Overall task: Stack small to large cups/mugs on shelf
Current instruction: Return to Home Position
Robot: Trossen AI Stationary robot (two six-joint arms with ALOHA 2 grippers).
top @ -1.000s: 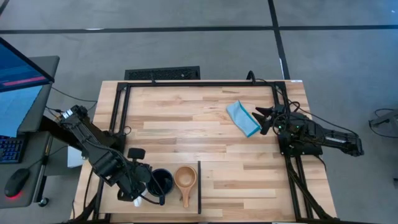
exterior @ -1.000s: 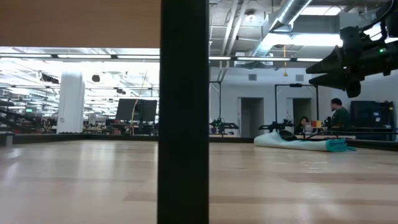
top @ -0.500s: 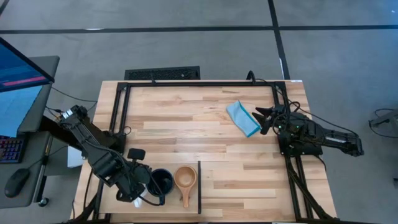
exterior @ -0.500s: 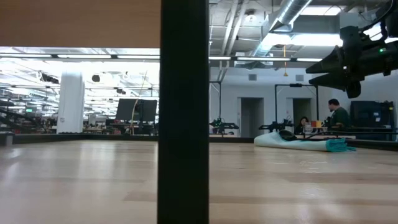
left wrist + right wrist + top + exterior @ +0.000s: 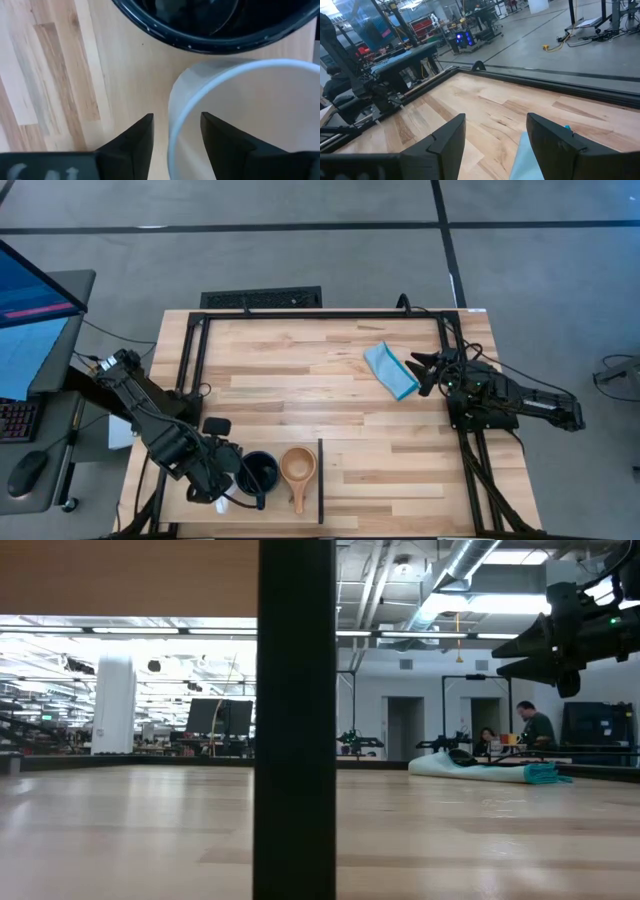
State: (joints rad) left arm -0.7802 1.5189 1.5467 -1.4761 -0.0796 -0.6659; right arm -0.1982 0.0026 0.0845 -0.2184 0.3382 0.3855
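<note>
Near the table's front left, the white mug (image 5: 250, 100) stands upright on pale wood beside the black mug (image 5: 260, 472). The small wooden cup (image 5: 298, 465) comes after that, its long handle pointing at the front edge. The shelf's thin dark upright edge (image 5: 320, 480) runs just right of them. My left gripper (image 5: 215, 480) points straight down over the white mug and hides most of it from above. It is open, its fingers astride the mug's rim (image 5: 172, 142), one inside and one outside, with a gap on each side. My right gripper (image 5: 418, 370) waits open at the table's right.
A folded light-blue cloth (image 5: 390, 370) lies on the table just left of my right gripper. Black frame rails (image 5: 320, 314) border the table's far, left and right sides. In the low view the shelf's dark upright (image 5: 295, 740) blocks the middle of the picture.
</note>
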